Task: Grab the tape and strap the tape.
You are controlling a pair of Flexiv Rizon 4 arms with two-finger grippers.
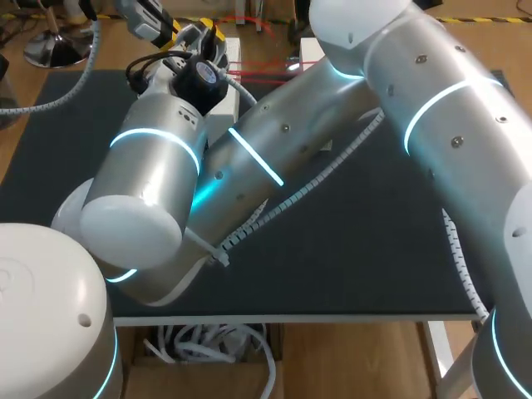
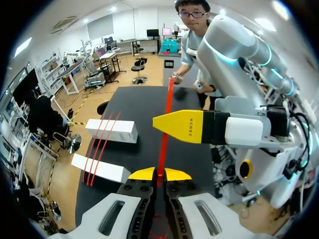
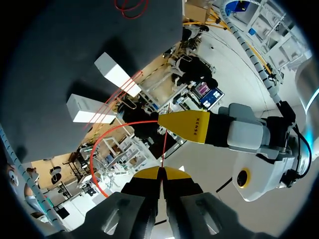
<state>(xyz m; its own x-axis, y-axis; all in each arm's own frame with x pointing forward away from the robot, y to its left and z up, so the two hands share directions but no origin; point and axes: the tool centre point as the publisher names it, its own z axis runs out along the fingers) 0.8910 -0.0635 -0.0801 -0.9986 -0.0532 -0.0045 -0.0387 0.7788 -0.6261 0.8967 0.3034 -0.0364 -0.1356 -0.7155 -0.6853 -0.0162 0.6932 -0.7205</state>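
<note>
Roughly midway, by the look of it. Counts the grab as done: finds the left gripper clenched on the red tape, pinched between both yellow tips, and the right gripper likewise clamped on a thin run of it. Places both grippers close together, near the white boxes and not touching them. Notes several red strands already lying across both white boxes, so treats strapping as begun, not finished. Follows the held tape straight ahead from the left gripper, past the side of the white boxes, toward a person's hand beyond them, maybe touching it; cannot confirm contact. Spots a slack red loop ahead of the right gripper, short of the white boxes. Leaves, as a guess, laying the held stretch over the white boxes and pulling it tight.
</note>
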